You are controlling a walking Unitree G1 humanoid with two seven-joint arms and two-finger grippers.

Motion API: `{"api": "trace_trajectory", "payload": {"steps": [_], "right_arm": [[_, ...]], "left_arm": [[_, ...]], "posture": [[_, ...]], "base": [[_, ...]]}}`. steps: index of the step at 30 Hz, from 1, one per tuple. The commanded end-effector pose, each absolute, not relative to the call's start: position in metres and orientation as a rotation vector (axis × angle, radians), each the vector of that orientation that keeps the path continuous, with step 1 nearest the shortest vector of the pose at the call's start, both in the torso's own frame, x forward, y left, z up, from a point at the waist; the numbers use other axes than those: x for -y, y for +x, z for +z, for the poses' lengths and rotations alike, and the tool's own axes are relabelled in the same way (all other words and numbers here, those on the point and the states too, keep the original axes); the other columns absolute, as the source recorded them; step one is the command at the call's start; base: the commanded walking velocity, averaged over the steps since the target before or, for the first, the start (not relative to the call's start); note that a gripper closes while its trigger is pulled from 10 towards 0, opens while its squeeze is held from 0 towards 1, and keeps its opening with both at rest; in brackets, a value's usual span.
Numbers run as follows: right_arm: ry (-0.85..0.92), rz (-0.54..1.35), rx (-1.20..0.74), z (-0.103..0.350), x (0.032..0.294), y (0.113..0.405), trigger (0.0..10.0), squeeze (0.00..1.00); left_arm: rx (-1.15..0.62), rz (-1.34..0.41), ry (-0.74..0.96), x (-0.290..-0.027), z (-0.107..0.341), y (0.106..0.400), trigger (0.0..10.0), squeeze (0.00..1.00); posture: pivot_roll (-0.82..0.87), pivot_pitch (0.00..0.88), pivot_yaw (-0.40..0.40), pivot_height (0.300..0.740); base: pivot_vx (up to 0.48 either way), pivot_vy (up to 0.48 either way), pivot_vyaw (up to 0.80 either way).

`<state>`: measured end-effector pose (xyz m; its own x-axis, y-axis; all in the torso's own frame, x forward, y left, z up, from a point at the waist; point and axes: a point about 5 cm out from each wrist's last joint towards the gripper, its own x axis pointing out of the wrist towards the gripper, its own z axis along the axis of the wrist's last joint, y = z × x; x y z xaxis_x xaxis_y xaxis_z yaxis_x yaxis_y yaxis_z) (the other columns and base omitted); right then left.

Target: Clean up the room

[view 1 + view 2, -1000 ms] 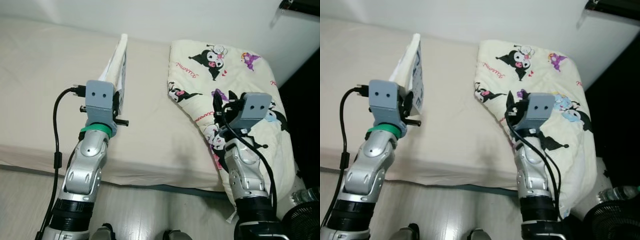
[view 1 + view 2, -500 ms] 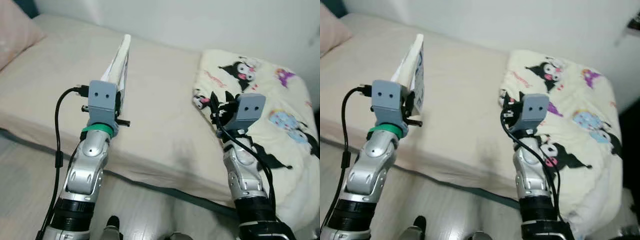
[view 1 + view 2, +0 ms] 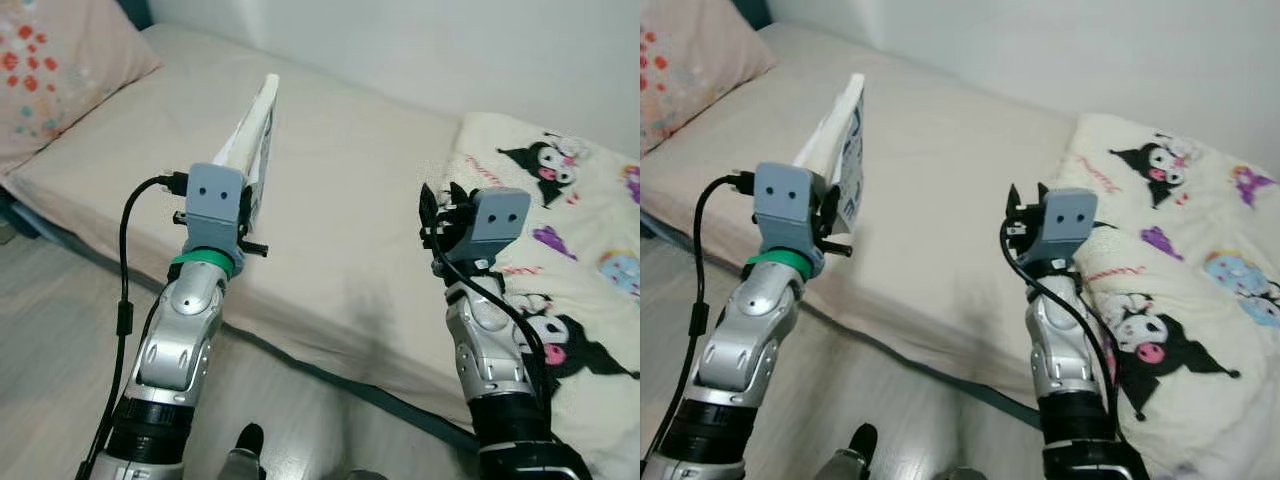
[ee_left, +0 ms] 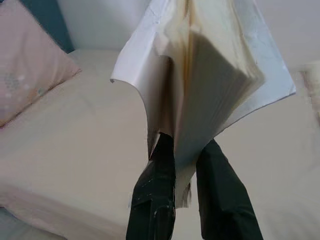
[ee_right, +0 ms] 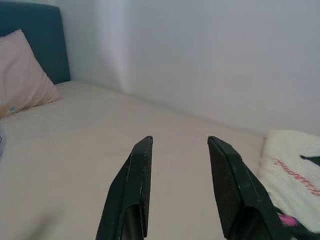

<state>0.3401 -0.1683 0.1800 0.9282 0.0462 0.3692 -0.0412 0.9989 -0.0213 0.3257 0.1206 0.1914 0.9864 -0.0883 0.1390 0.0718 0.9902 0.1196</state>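
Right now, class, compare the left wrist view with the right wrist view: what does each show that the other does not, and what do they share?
Left wrist view alone: the left gripper shut on a book, whose pages fan open above the black fingers.

Right wrist view alone: the right gripper open and holding nothing, the white wall behind the bed, and the edge of a cartoon-print blanket.

Both views: the beige bed, the pink pillow at its head, and the dark headboard behind that pillow.
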Motion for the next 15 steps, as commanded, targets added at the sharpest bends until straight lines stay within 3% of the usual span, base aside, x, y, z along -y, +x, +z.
{"api": "trace_trajectory", "payload": {"steps": [1, 15], "right_arm": [[-0.021, 0.038, 0.357, 0.1722, 0.1704, 0.3382, 10.0, 0.00], [-0.020, 0.031, 0.360, 0.1718, 0.1712, 0.3377, 10.0, 0.00]], "left_arm": [[0.170, -0.081, 0.119, -0.1203, 0.1939, 0.3247, 10.0, 0.00], [0.169, -0.086, 0.127, -0.1197, 0.1938, 0.3260, 10.0, 0.00]], "posture": [[-0.03, 0.083, -0.014, 0.740], [-0.04, 0.085, -0.005, 0.740]], "base": [[0.000, 0.000, 0.73], [0.000, 0.000, 0.72]]}}
